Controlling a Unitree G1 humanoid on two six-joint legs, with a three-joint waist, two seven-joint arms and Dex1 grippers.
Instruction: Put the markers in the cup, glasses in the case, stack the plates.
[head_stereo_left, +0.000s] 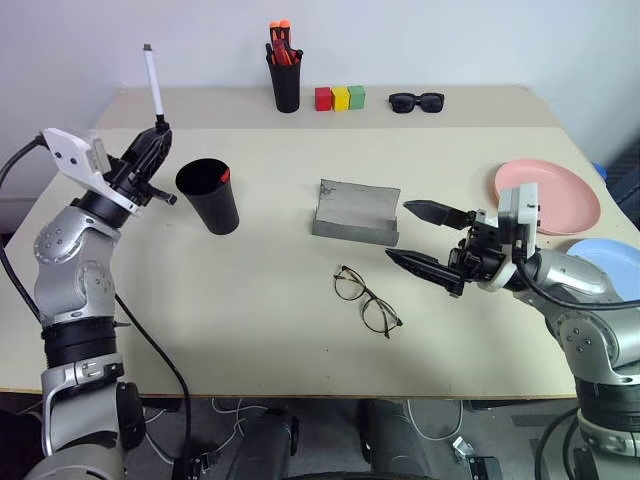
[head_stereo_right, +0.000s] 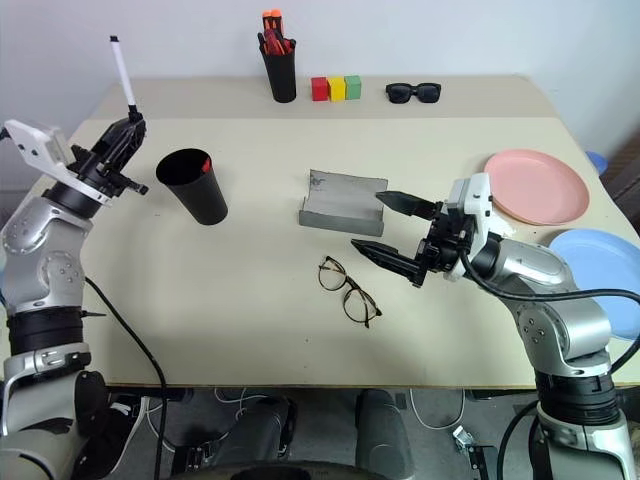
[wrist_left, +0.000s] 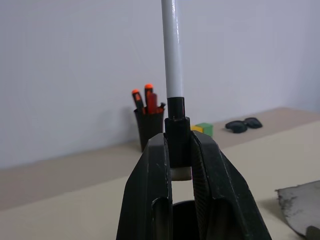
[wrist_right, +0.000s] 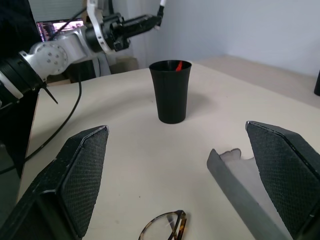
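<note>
My left gripper (head_stereo_left: 158, 130) is raised left of the black cup (head_stereo_left: 210, 195) and shut on the base of a white marker (head_stereo_left: 153, 85), which stands nearly upright above it. A red-tipped marker (head_stereo_left: 224, 176) leans inside the cup. The grey case (head_stereo_left: 357, 212) lies open mid-table. The wire-framed glasses (head_stereo_left: 367, 300) rest on the table in front of it. My right gripper (head_stereo_left: 397, 231) hovers open just right of the case and glasses, holding nothing. The pink plate (head_stereo_left: 548, 193) and the blue plate (head_stereo_left: 610, 268) sit side by side at the right edge.
Along the back of the table (head_stereo_left: 250, 330) stand a black pen holder (head_stereo_left: 285, 80) with orange-and-red pens, three coloured blocks (head_stereo_left: 340, 97) and black sunglasses (head_stereo_left: 415, 101). A wall rises behind the table.
</note>
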